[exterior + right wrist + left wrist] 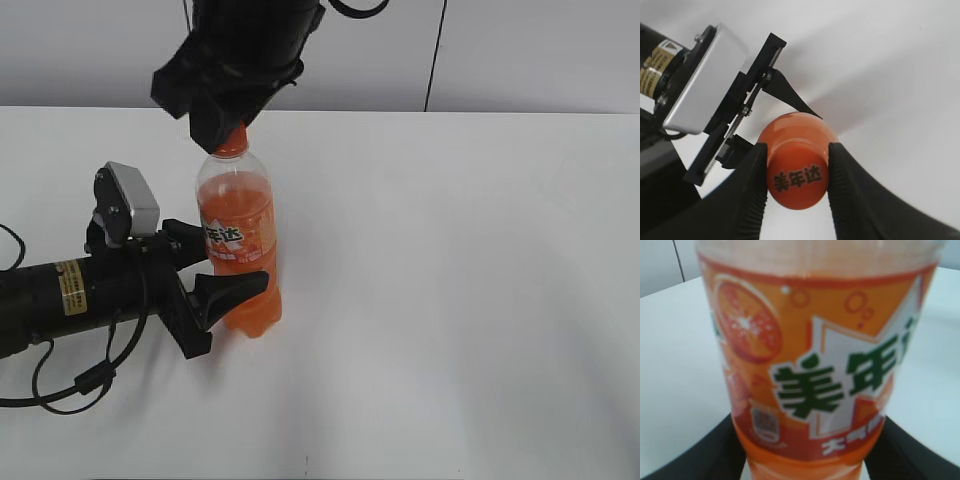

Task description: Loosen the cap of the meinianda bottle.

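The meinianda bottle (240, 250) stands upright on the white table, full of orange drink, with an orange label. Its label fills the left wrist view (815, 355). My left gripper (222, 270) comes in from the left and is shut on the bottle's lower body, one black finger on each side (810, 460). My right gripper (232, 128) comes down from above and is shut on the orange cap (798, 176), with a ribbed black finger pressed on each side (797, 172). In the exterior view the cap is mostly hidden by the right gripper; its orange lower edge shows.
The white table (450, 300) stretches to the right and front of the bottle. The left arm's body and its cable (70, 290) lie along the left side. A grey wall with a dark cable (435, 55) stands behind the table.
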Motion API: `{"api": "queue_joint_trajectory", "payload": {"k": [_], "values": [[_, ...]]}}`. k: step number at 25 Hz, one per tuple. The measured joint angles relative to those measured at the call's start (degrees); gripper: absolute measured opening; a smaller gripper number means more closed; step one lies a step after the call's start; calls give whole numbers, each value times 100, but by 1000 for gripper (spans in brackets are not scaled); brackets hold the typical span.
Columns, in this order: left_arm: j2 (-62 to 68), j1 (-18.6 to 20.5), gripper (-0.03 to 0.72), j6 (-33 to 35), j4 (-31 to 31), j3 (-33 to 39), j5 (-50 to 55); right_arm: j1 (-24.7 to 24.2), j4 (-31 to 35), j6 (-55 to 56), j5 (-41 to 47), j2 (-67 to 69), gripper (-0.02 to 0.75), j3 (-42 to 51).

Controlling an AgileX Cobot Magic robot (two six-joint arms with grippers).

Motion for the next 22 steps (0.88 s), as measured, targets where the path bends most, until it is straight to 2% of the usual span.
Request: {"api": "queue_joint_trajectory", "payload": {"k": [9,22], "values": [[0,0,419,0,-7,0,0,4,7,-3081,17,0,278,0],[0,0,419,5,-18,-5,0,4,18,-5300,62,0,278,-25]]}}
